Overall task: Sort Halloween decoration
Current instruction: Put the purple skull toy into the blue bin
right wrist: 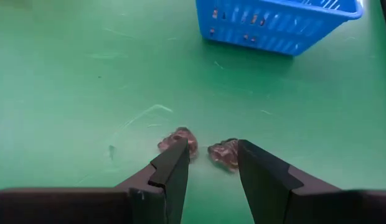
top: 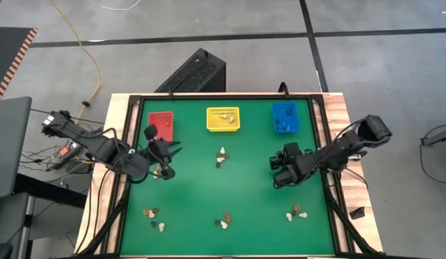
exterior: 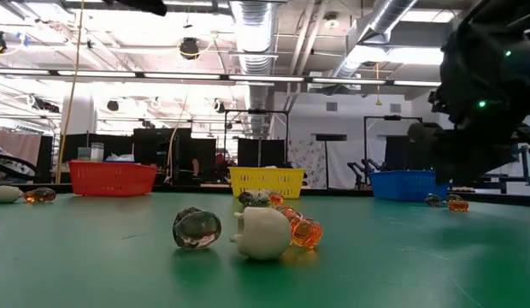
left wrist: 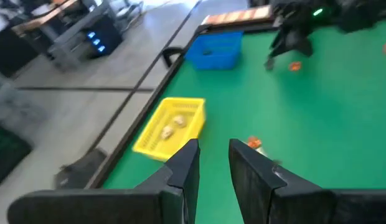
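Small cream, orange-brown and dark trinkets lie in clusters on the green mat: one at mid table (top: pixel 221 155), three along the near edge (top: pixel 152 215) (top: pixel 224 221) (top: pixel 296 213), one by the left gripper (top: pixel 161 173). My left gripper (top: pixel 160 154) (left wrist: pixel 213 163) hovers in front of the red bin (top: pixel 162 124), open by a narrow gap with nothing between its fingers. My right gripper (top: pixel 279 170) (right wrist: pixel 211 174) is open and low over the mat. Two brownish trinkets (right wrist: pixel 179 139) (right wrist: pixel 223 154) lie just past its fingertips, the second in line with the gap.
The red bin, yellow bin (top: pixel 223 119) and blue bin (top: pixel 285 116) stand in a row along the far edge; the yellow one holds cream pieces (left wrist: pixel 171 124). In the low view a dark piece (exterior: pixel 197 228), a cream one (exterior: pixel 263 233) and an orange one (exterior: pixel 303 231) lie close to the camera.
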Action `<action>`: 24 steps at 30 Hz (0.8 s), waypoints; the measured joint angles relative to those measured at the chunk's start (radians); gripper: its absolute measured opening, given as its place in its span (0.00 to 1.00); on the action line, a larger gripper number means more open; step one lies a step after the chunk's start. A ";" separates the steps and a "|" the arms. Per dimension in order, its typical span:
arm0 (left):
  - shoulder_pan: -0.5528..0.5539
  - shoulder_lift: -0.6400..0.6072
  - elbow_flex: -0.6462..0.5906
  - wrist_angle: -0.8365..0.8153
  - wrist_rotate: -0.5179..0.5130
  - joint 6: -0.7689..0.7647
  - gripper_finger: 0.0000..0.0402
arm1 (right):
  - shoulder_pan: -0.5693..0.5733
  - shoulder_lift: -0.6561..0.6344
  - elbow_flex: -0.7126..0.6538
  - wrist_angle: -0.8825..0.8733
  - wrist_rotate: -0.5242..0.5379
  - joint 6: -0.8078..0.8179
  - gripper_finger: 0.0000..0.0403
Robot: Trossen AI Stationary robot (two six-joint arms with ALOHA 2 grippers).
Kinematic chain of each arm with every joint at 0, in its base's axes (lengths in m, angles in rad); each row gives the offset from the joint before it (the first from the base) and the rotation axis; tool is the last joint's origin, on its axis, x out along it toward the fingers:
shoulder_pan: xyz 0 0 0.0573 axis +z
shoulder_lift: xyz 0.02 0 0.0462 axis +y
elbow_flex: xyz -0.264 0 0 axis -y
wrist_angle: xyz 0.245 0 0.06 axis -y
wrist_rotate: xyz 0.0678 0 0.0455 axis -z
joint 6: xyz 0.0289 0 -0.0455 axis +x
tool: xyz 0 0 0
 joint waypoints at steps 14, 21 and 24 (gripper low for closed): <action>0.006 -0.252 -0.274 0.342 0.048 0.059 0.19 | -0.074 0.130 0.000 0.023 -0.020 0.008 0.52; 0.007 -0.255 -0.376 0.498 0.047 0.140 0.19 | -0.079 0.232 0.004 0.064 -0.027 0.042 0.53; 0.006 -0.258 -0.379 0.522 0.047 0.157 0.19 | -0.062 0.253 0.003 0.065 -0.013 0.082 0.48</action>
